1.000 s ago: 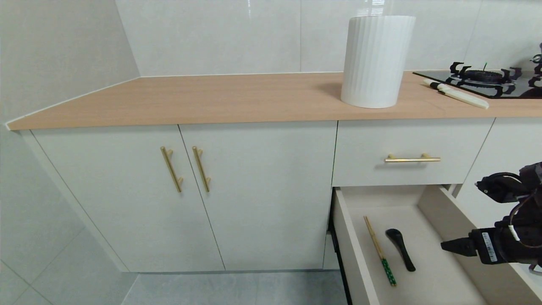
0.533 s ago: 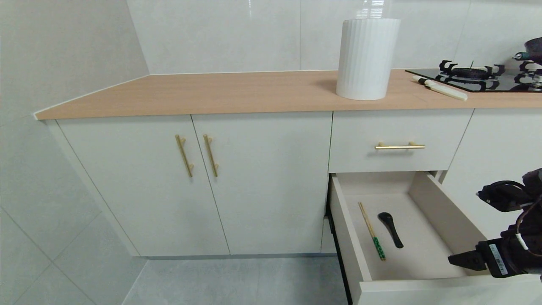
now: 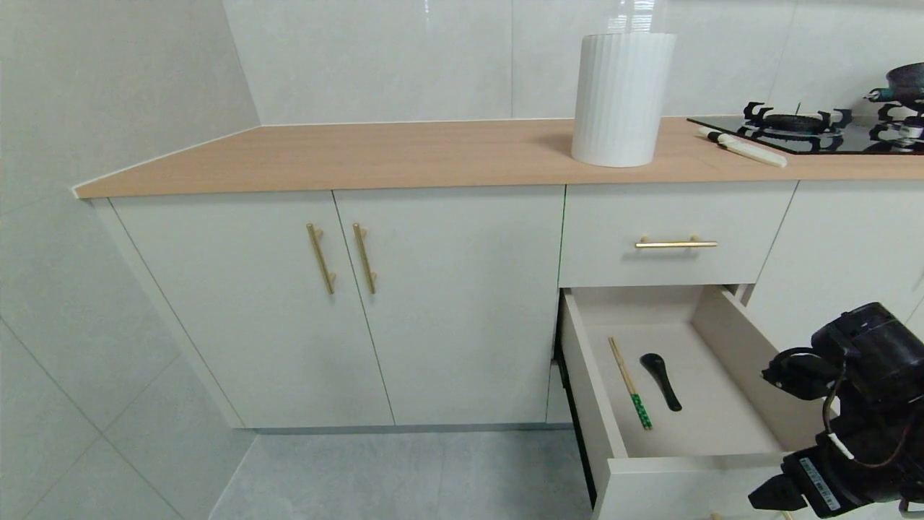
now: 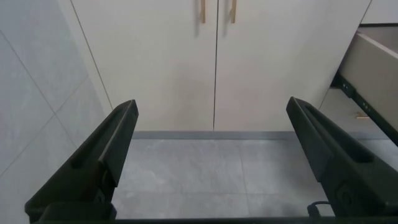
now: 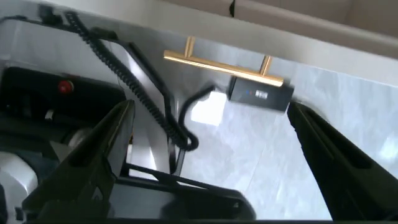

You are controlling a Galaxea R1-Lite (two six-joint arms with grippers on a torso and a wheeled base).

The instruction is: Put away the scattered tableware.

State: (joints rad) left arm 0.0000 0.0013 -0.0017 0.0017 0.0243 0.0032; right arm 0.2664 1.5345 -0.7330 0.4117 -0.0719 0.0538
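The lower drawer (image 3: 586, 375) at the right of the cabinet run stands pulled out. On its floor a pair of wooden chopsticks (image 3: 629, 392) with green ends lies just beside a black spoon (image 3: 660, 379), the two roughly parallel and apart, the chopsticks on the left. Above it the upper drawer (image 3: 671, 217) is closed.

On the wooden worktop (image 3: 361, 155) a tall white ribbed container (image 3: 619, 97) stands upright. To its right a cream knife (image 3: 743, 146) lies at the near left corner of the gas hob (image 3: 801, 133), and a dark pot (image 3: 906, 78) sits on the hob's far right burner.

The right tool (image 5: 208, 118) hangs low at the near right, in front of the open drawer's front panel. Its fingers are spread wide with nothing between them, and the drawer's gold bar handle (image 5: 224, 65) lies beyond them.

The left tool (image 4: 210, 107) is also spread wide and empty, above the grey tiled floor (image 4: 186, 168) in front of the double cabinet doors (image 3: 447, 303).
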